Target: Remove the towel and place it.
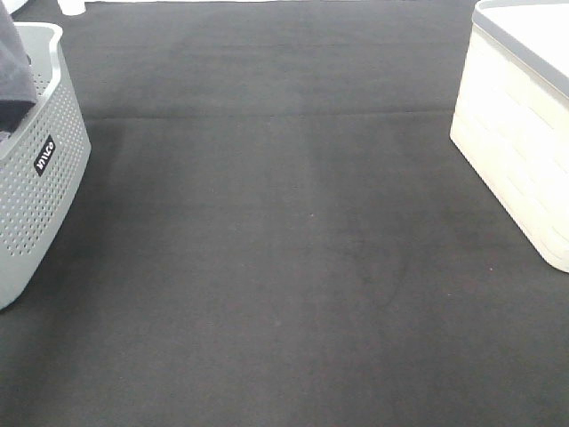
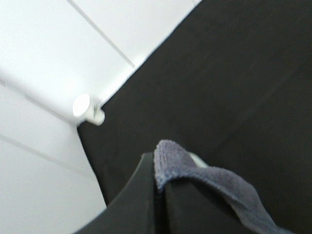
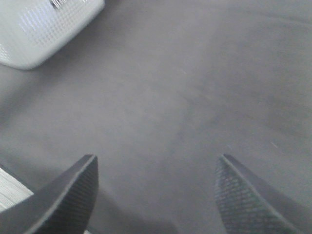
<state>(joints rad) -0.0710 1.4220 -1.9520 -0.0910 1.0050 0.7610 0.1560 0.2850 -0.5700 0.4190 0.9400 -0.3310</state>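
Note:
The grey-blue towel (image 1: 12, 67) hangs at the far left edge of the exterior high view, above the grey perforated basket (image 1: 40, 191). In the left wrist view the towel (image 2: 204, 183) is pinched between the dark fingers of my left gripper (image 2: 157, 195), which is shut on a folded edge of it, held above the black mat. My left gripper itself does not show in the exterior high view. My right gripper (image 3: 156, 195) is open and empty, its two fingers spread wide over bare mat. It is out of the exterior high view.
A white basket with a grey rim (image 1: 520, 133) stands at the right of the black mat (image 1: 284, 249). The grey basket also shows in the right wrist view (image 3: 44, 29). A small white round fitting (image 2: 87, 108) sits at the mat's corner.

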